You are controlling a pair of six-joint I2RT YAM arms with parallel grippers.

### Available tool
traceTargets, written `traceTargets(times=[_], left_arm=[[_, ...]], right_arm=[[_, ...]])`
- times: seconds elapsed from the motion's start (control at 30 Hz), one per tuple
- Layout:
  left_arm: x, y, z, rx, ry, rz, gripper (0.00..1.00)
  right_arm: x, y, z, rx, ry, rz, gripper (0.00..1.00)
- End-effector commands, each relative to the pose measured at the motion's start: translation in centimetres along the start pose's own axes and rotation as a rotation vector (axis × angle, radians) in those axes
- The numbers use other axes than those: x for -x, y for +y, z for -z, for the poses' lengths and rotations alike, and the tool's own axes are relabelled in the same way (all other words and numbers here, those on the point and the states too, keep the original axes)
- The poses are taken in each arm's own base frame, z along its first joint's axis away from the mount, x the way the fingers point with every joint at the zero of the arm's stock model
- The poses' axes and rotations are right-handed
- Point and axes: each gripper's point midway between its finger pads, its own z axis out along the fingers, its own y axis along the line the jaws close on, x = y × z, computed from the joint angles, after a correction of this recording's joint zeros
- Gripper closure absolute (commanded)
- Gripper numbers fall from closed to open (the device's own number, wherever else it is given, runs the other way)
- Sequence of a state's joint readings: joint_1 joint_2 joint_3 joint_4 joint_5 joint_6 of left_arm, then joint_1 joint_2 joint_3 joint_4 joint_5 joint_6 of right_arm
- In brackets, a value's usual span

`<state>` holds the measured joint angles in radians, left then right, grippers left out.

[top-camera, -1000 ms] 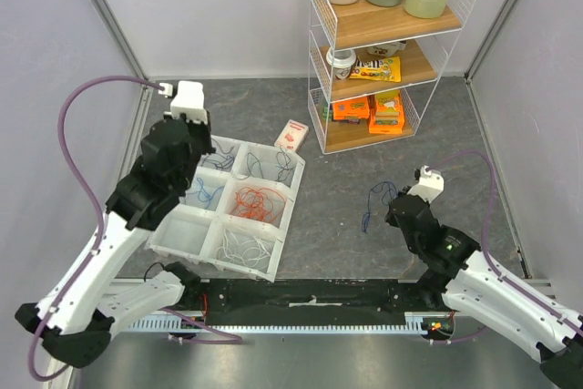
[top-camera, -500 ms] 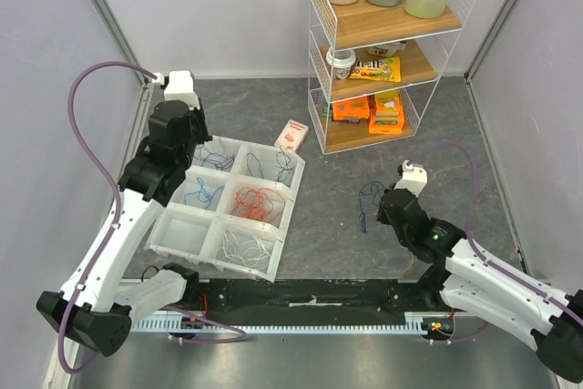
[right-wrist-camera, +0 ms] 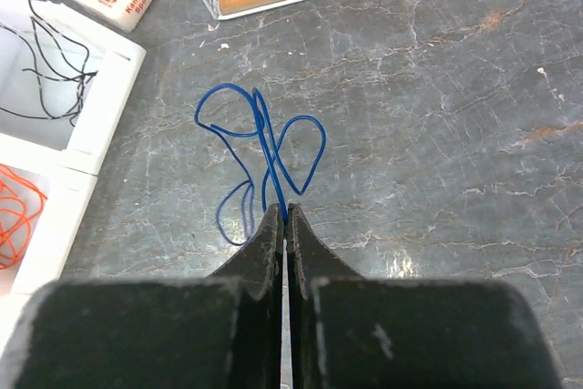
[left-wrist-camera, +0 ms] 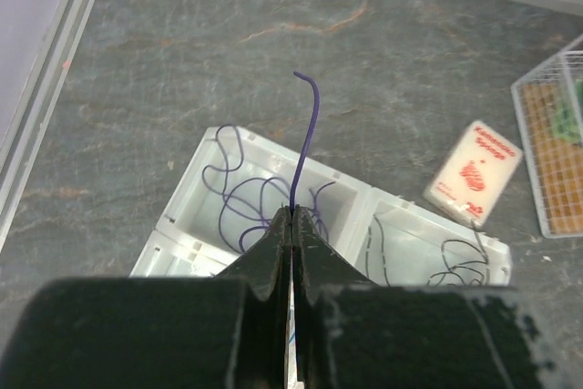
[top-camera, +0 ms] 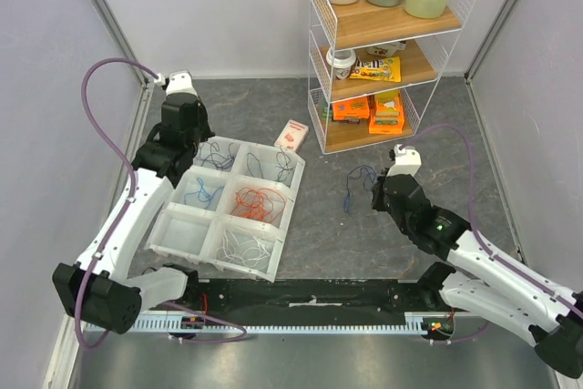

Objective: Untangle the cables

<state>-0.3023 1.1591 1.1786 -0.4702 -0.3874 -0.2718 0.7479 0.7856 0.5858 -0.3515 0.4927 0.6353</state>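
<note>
My left gripper [left-wrist-camera: 291, 211] is shut on a purple cable [left-wrist-camera: 307, 138] that sticks up from its tips, above the back left compartment of the white sorting tray [top-camera: 284, 213], where more purple cables [left-wrist-camera: 239, 211] lie. My right gripper [right-wrist-camera: 284, 209] is shut on a looped blue cable [right-wrist-camera: 264, 148] and holds it over the grey floor, right of the tray; the cable also shows in the top view [top-camera: 357, 186]. Other tray compartments hold dark cables [top-camera: 273, 164], blue cables [top-camera: 206, 192], orange cables [top-camera: 253, 199] and white cables [top-camera: 242, 245].
A small white and red box [top-camera: 291, 136] lies behind the tray. A white wire shelf rack [top-camera: 387, 56] with bottles and snack packs stands at the back right. Thick purple hoses run to both arms. Grey walls close in the sides.
My left gripper has moved down above the tray's back left compartment. My right gripper has carried the blue cable leftward and back, nearer the tray.
</note>
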Motion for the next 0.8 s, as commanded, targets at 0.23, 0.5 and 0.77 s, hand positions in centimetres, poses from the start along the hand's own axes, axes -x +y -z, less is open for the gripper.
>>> traceTargets(times=[0.23, 0.5, 0.77], left_arm=[[-8.5, 3.8, -5.3, 0.227, 0.343, 0.147, 0.98], [-10.8, 3.1, -6.5, 0.212, 0.498, 0.19, 0.98], [-11.2, 3.1, -8.5, 0.218, 0.544, 0.204, 0.98]], right_arm=[[-2.7, -0.5, -2.8, -0.082, 0.13, 0.123, 1.0], [-0.9, -2.8, -2.7, -0.254, 0.269, 0.305, 1.0], [-2.3, 0.2, -4.8, -0.13, 0.387, 0.357, 1.0]])
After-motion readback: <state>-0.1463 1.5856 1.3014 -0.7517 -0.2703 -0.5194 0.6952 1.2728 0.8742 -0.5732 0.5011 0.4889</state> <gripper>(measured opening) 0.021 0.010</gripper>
